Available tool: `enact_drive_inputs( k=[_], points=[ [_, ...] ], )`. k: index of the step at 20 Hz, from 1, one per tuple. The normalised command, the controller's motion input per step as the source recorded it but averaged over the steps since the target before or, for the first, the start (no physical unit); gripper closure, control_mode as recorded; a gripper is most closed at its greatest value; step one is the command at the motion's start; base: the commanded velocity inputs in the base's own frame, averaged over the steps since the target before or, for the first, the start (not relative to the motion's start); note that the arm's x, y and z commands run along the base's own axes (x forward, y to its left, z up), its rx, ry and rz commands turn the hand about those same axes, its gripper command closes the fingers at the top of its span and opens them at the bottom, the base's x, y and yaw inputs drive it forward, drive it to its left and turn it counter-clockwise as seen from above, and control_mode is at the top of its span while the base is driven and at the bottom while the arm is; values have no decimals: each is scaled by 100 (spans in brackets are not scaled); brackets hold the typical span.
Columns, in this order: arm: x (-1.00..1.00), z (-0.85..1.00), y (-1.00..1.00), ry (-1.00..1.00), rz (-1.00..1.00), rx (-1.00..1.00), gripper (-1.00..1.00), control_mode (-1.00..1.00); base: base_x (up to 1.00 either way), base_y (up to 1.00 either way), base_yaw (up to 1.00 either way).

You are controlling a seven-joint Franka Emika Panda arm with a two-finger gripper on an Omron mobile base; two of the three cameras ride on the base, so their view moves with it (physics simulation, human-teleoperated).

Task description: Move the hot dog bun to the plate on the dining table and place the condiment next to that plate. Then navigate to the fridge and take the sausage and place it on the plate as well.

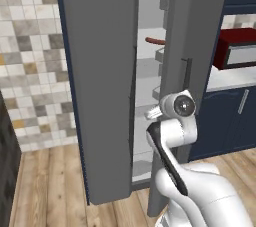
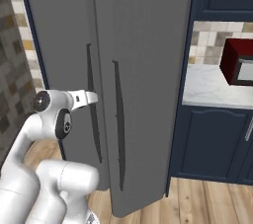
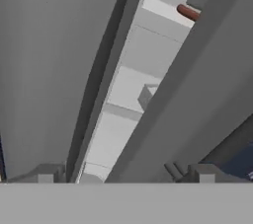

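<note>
My tool [image 3: 126,173] is spread wide and empty, facing the gap of the part-open fridge [image 1: 100,71]. The sausage [image 3: 188,13] lies ahead and above on a shelf [image 3: 165,11], untouched. I judge the fridge leg begun; grasping and plating remain.

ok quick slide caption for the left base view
Grey fridge door ajar, reddish-brown sausage visible on an inner shelf.

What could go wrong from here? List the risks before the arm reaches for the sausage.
1. The fridge door is only partly open, so the gap is narrow and the arm could hit a door edge going in.
2. The sausage lies on a high shelf, half hidden behind the right door, so the open gripper may miss it.
</note>
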Motion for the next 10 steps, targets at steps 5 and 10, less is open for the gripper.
enact_drive_inputs(
  k=[5, 10],
  points=[
    [36, 52, 43, 11, 8, -27, -100, -100, 0, 0, 0],
    [65, 22, 8, 15, 4, -18, -100, -100, 0, 0, 0]
  ],
)
